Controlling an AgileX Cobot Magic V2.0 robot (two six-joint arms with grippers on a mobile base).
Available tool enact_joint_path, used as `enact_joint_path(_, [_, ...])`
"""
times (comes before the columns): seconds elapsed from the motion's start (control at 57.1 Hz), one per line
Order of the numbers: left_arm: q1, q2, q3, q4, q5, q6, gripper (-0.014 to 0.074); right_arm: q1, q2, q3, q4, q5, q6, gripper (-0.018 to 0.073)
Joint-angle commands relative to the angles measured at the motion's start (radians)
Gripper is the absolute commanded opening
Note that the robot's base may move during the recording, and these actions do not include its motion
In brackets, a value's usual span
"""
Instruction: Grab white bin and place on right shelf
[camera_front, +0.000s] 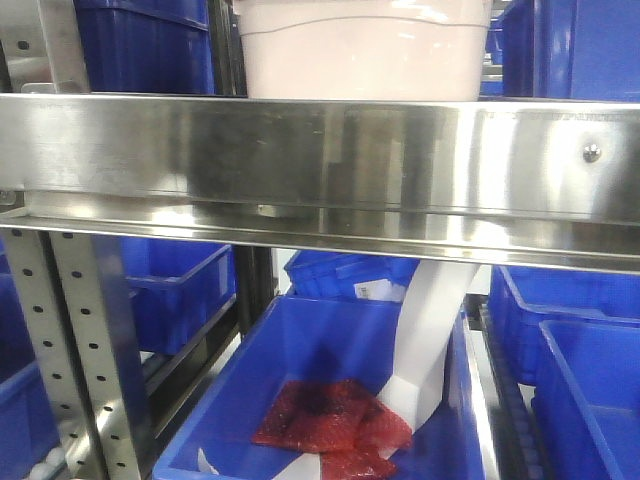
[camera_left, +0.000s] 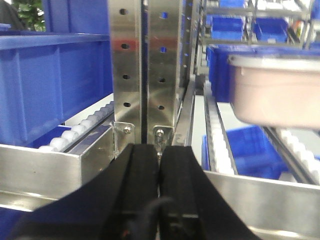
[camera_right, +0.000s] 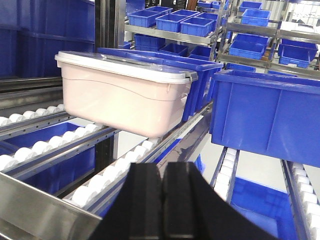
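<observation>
The white bin (camera_front: 362, 48), off-white and faintly pink with a flat lid, rests on the roller tracks of the stainless-steel right shelf (camera_front: 320, 165), just behind its wide front beam. It also shows in the right wrist view (camera_right: 122, 97) and in the left wrist view (camera_left: 277, 90). My left gripper (camera_left: 159, 150) is shut and empty, in front of the shelf's perforated upright post (camera_left: 145, 75), to the bin's left. My right gripper (camera_right: 162, 170) is shut and empty, short of the bin and to its right, over the front beam.
Blue bins (camera_right: 267, 115) sit on the same shelf level right of the white bin, and one (camera_left: 50, 85) sits to its left. Below the beam a blue bin (camera_front: 330, 390) holds red packets (camera_front: 335, 425) and a white strip. White rollers (camera_right: 115, 172) line the tracks.
</observation>
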Motion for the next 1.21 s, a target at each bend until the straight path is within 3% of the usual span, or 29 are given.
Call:
enact_joint_path(0.0, [-0.024,0.004,0.023,0.061,-0.154,-0.101,-0.0119,0.0,0.006,-0.026,0.03,-0.046,0.0,0.0069])
enact_joint_path(0.07, [-0.068,0.002,0.091,0.17,-0.208,-0.197,-0.0119,0.0,0.006,-0.026,0.03,-0.046,0.0,0.0069])
enact_joint_path(0.14, [-0.116,-0.018,0.164,0.236,-0.286,-0.202,-0.0118,0.0,0.006,-0.026,0.03,-0.046,0.0,0.0069])
enact_joint_path(0.245, [-0.181,-0.076,0.287,0.24,-0.361,-0.201,-0.0118,0.0,0.006,-0.026,0.03,-0.046,0.0,0.0069])
enact_joint_path(0.35, [-0.207,-0.183,0.383,0.236,-0.373,-0.201,-0.0119,0.0,0.006,-0.026,0.03,-0.046,0.0,0.0069])
enact_joint_path(0.508, [-0.207,-0.349,0.494,0.231,-0.371,-0.201,-0.0119,0.0,0.006,-0.026,0.03,-0.046,0.0,0.0069])
enact_joint_path(0.543, [-0.207,-0.377,0.489,0.227,-0.305,-0.201,-0.0118,0.0,0.006,-0.026,0.03,-0.046,0.0,0.0069])
enact_joint_path(1.191, [-0.207,-0.357,0.489,0.231,-0.305,-0.201,-0.0119,0.0,0.006,-0.026,0.03,-0.043,0.0,0.0069])
